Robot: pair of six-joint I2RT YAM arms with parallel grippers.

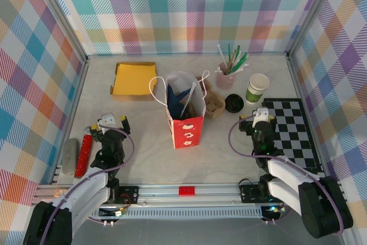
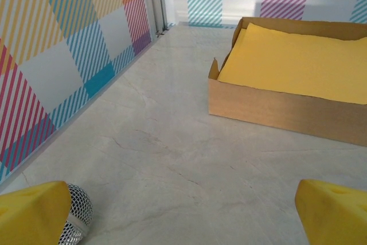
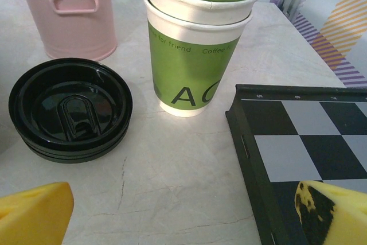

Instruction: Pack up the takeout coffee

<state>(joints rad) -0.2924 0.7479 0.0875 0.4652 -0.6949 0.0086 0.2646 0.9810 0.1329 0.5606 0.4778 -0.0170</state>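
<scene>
Takeout coffee: the cups are beside the chessboard. Stacked green paper cups (image 3: 195, 78) and round black plastic lids (image 3: 69, 110) sit just ahead of the wide-open, empty right gripper (image 3: 183, 213), easy to grab. Left gripper (image 2: 183, 213) is wide open and empty too.

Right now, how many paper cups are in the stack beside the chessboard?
3: one stands on the table and two are nested inside it, a single cup stack between the black lid and the chessboard. The right wrist view cuts off the top, so more may be hidden.
</scene>
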